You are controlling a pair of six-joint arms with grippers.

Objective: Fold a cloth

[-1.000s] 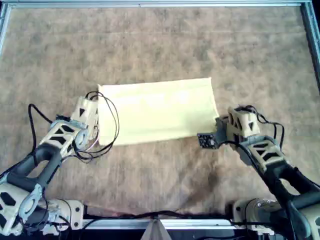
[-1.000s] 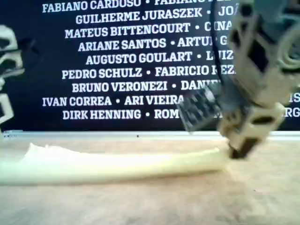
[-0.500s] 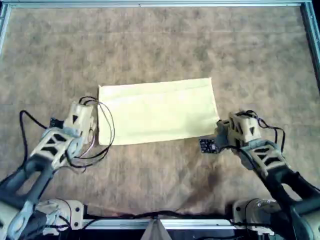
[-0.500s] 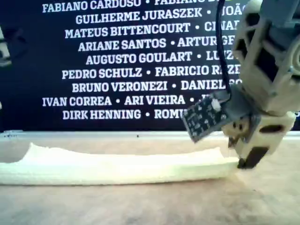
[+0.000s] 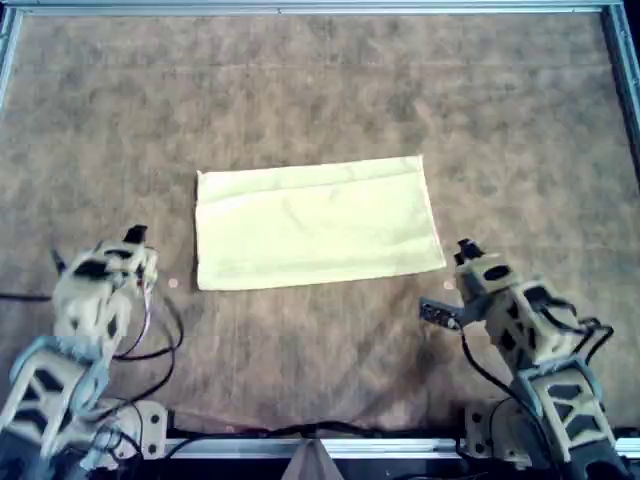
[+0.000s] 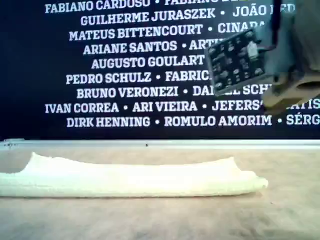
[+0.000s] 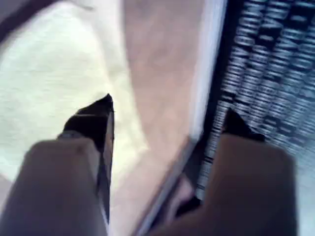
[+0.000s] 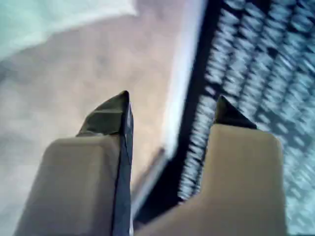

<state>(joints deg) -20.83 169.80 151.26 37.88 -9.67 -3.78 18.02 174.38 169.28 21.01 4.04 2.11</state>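
- Item: the cloth (image 5: 315, 222). Pale yellow rectangle, lying flat at the middle of the overhead view, long sides running left to right, faint creases on its face. In the exterior view it is a low pale band (image 6: 130, 180) across the lower frame, ending right of centre.
- Item: the table (image 5: 320, 90). Mottled brown surface with a metal rail along the top edge of the overhead view; it carries the cloth.
- Item: first gripper (image 7: 167, 110). Jaws spread apart, nothing between the dark tips. The cloth (image 7: 44, 73) fills the area behind one finger. Image blurred.
- Item: second gripper (image 8: 172, 103). Jaws likewise parted and empty. Only a corner of the cloth (image 8: 49, 19) shows, well apart from the tips.
- Item: an arm (image 5: 95, 300) at the lower left of the overhead view, clear of the cloth's left edge. Whether it is first or second cannot be told.
- Item: another arm (image 5: 520, 320) at the lower right of the overhead view, off the cloth's lower right corner, also unassigned.
- Item: circuit board (image 6: 235, 60). Dark grey, mounted on the arm at the exterior view's upper right, above the cloth's level.
- Item: banner (image 6: 125, 75). Black, with white printed names, behind the table.
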